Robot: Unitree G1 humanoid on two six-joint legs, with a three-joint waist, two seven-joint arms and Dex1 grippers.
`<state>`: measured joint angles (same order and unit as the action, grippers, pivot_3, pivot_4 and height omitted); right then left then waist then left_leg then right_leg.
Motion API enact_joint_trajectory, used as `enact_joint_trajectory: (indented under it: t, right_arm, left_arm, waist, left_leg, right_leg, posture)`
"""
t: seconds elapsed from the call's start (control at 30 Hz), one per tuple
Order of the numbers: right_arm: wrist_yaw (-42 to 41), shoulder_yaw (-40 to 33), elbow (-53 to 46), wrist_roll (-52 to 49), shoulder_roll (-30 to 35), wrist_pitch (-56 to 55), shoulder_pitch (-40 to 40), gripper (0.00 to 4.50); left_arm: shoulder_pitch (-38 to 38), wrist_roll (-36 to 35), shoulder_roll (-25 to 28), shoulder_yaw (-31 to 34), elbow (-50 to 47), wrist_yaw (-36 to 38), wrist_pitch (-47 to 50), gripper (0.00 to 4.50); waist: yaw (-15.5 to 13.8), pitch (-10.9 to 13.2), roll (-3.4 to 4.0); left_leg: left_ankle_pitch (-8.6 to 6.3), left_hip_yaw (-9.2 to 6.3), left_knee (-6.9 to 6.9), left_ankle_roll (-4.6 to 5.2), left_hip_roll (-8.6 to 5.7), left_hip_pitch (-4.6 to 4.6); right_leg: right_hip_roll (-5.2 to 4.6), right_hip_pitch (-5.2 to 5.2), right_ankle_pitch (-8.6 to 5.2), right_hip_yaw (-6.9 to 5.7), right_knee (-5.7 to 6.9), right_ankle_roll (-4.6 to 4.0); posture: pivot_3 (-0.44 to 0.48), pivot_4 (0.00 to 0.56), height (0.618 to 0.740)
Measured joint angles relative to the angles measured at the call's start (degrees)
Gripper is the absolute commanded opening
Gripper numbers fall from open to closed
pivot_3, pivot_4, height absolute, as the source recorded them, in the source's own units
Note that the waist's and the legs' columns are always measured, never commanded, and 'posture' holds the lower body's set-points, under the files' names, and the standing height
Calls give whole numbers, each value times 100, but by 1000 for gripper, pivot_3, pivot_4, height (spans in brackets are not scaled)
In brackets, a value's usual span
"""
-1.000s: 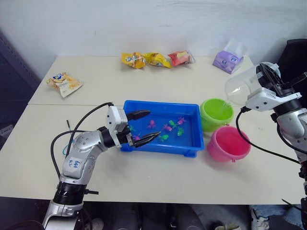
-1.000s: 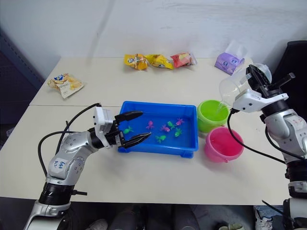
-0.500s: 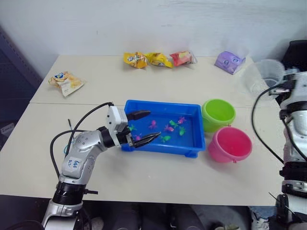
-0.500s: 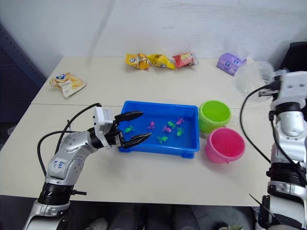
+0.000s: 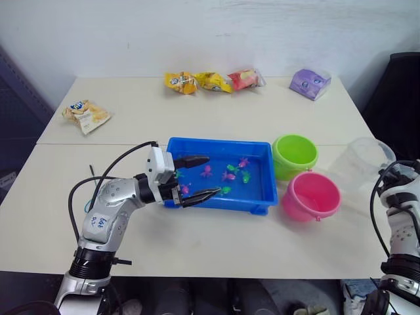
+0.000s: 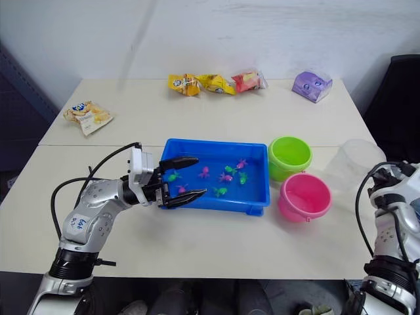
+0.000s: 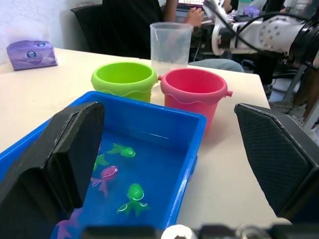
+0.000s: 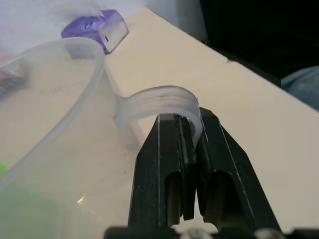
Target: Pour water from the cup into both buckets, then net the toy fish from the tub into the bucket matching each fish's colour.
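Right gripper (image 8: 185, 149), cup (image 5: 359, 163), table (image 5: 216, 246)

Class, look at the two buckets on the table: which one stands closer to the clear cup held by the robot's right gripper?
The pink bucket. It stands right beside the cup, at the table's front, while the lime green bucket sits behind it, farther from the right gripper.

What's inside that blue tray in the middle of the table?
The blue tray holds shallow water and several tiny toy fish, pink and green. The left gripper hangs open over its near-left corner, hiding part of the floor there.
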<state>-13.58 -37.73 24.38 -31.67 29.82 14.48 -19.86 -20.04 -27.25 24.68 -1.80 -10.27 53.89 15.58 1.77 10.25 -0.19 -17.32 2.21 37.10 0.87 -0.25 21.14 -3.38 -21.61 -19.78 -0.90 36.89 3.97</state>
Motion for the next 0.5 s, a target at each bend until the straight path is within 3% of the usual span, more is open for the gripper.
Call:
enact_joint_trajectory:
  t: [0.27, 0.37, 0.5]
  right_arm:
    - [-262, 127, 1200, 387, -153, -1461, -13, 47]
    - [-314, 124, 1310, 388, -146, -1604, -6, 1109]
    - [-200, 92, 1005, 378, -200, -1689, 440, 3142]
  left_arm:
    - [5, -4, 23, -43, -163, -88, 214, 4500]
    - [4, -8, 40, -43, -240, -79, 262, 4500]
    - [-57, -5, 78, -32, -226, -77, 261, 4500]
  waist:
    - [-20, 0, -1]
    - [-18, 0, -1]
    - [-22, 1, -1]
  left_leg:
    - [0, 0, 1, 1, -1, 4]
    - [0, -1, 1, 0, -1, 2]
    - [0, -3, -2, 0, -1, 3]
  right_leg:
    - [-2, 1, 0, -1, -4, 0]
    - [-1, 1, 0, -1, -3, 0]
    - [-1, 1, 0, -2, -5, 0]
  posture:
    - [0, 150, 740]
    - [0, 150, 740]
    - [0, 150, 740]
